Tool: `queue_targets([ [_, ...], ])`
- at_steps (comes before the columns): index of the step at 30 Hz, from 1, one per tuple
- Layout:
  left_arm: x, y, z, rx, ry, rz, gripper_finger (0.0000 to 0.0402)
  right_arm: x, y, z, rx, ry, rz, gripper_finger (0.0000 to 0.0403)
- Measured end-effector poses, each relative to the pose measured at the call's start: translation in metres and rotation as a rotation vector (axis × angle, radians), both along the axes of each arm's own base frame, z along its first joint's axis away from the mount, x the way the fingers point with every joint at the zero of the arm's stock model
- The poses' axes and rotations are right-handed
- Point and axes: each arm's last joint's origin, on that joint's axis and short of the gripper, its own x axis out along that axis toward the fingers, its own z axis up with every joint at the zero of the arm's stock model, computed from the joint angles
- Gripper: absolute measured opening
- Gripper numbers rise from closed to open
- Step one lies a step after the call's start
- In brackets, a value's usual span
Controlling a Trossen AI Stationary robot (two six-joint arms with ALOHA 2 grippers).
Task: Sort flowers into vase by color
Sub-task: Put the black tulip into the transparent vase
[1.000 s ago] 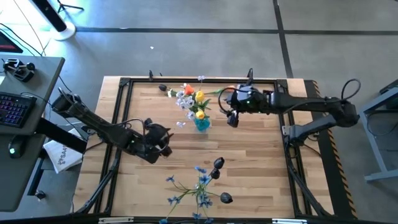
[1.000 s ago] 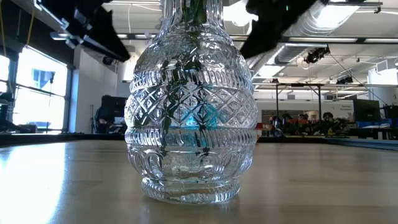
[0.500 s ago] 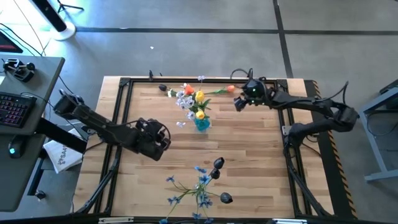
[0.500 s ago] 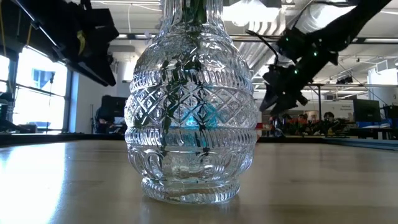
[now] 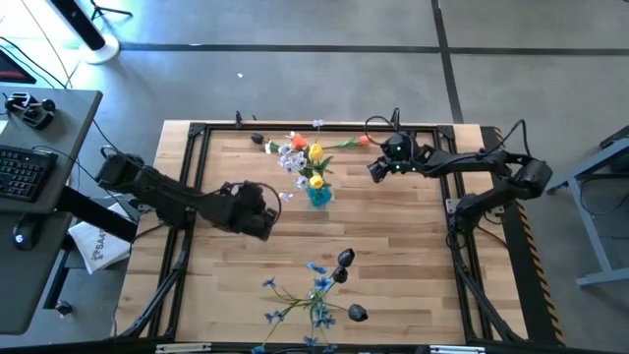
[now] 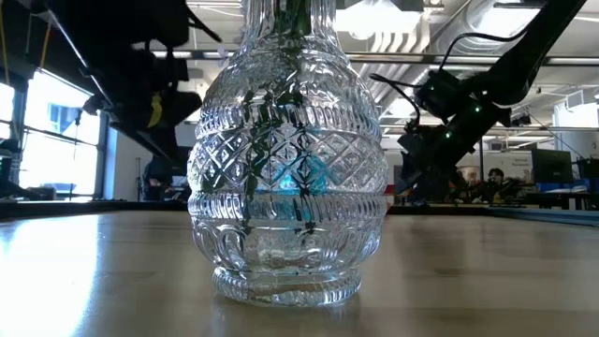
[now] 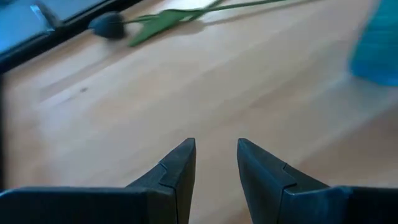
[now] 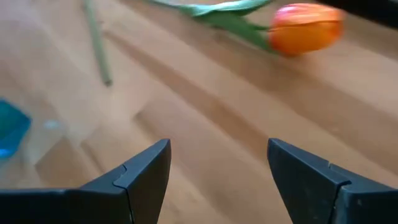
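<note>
A blue vase [image 5: 318, 196] at the table's middle holds orange, yellow and white flowers [image 5: 307, 157]. Close to the low camera, a clear cut-glass vase [image 6: 288, 159] holds green stems. Blue sprays and dark buds [image 5: 319, 287] show at the near edge. An orange tulip [image 8: 305, 28] lies on the wood at the far side. A dark bud [image 7: 109, 25] on a green stem lies far left. My left gripper [image 7: 216, 152] hangs open and empty left of the blue vase. My right gripper [image 8: 217, 155] stands wide open and empty just short of the tulip.
A black frame [image 5: 197, 133] runs around the wooden tabletop. A loose green stem [image 8: 96, 43] lies between the blue vase and the tulip. A desk with a keyboard [image 5: 20, 172] stands off the table's left side.
My right gripper has sunk from high up to the right of the blue vase and moved further right, near the orange tulip, rolling as it went. My left gripper has dropped a little, turned, and moved toward the blue vase.
</note>
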Motion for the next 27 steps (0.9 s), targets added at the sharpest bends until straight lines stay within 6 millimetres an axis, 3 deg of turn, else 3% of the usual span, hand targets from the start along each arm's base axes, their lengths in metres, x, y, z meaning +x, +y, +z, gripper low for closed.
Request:
queue_targets([
  [10, -0.002, 0.068, -0.002, 0.006, 0.172, 0.156, 0.0121, 0.025, 0.039, -0.002, -0.022, 0.029, 0.140, 0.0264],
  [14, -0.013, 0.097, -0.015, -0.068, 0.184, 0.261, 0.0140, 0.033, 0.060, -0.003, -0.035, 0.058, 0.161, 0.0264],
  [20, -0.034, 0.137, -0.041, -0.163, 0.090, 0.398, 0.0173, 0.040, 0.091, -0.005, -0.088, 0.099, 0.157, 0.0264],
  [27, -0.051, 0.194, -0.041, -0.240, -0.131, 0.468, 0.0197, 0.044, 0.113, -0.004, -0.142, 0.101, 0.143, 0.0263],
])
